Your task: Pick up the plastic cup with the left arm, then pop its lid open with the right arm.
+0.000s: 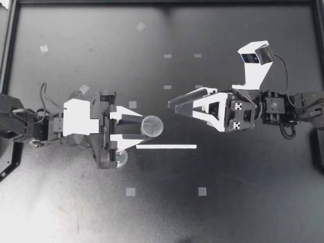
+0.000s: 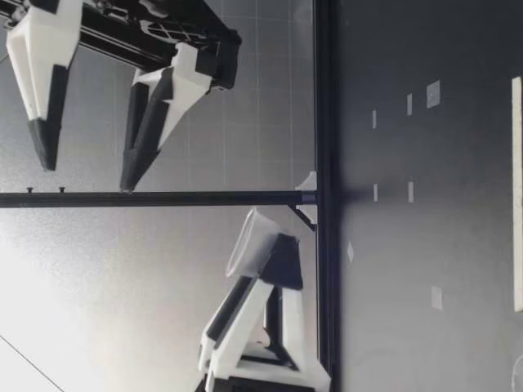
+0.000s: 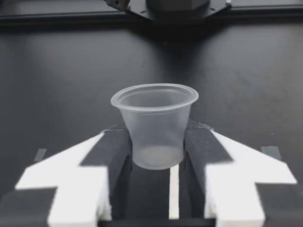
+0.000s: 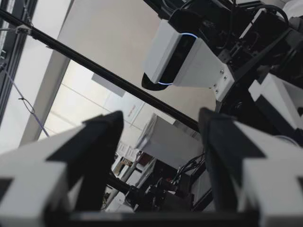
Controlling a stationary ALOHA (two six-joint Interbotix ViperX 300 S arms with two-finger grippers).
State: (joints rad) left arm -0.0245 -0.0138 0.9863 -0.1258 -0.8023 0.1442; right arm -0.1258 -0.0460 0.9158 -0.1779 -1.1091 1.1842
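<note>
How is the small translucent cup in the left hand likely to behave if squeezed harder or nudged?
The cup looks thin-walled and translucent, so it would probably dent under a firmer squeeze from my left hand. It appears empty, so likely very light. Its base is narrower than its rim, so a nudge may tip it.

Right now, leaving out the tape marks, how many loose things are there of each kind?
Cup: 1, held in the left gripper
White strip: 1
Clear round piece, partly under that gripper, lid or cup I cannot tell: 1
Total: 3
</note>
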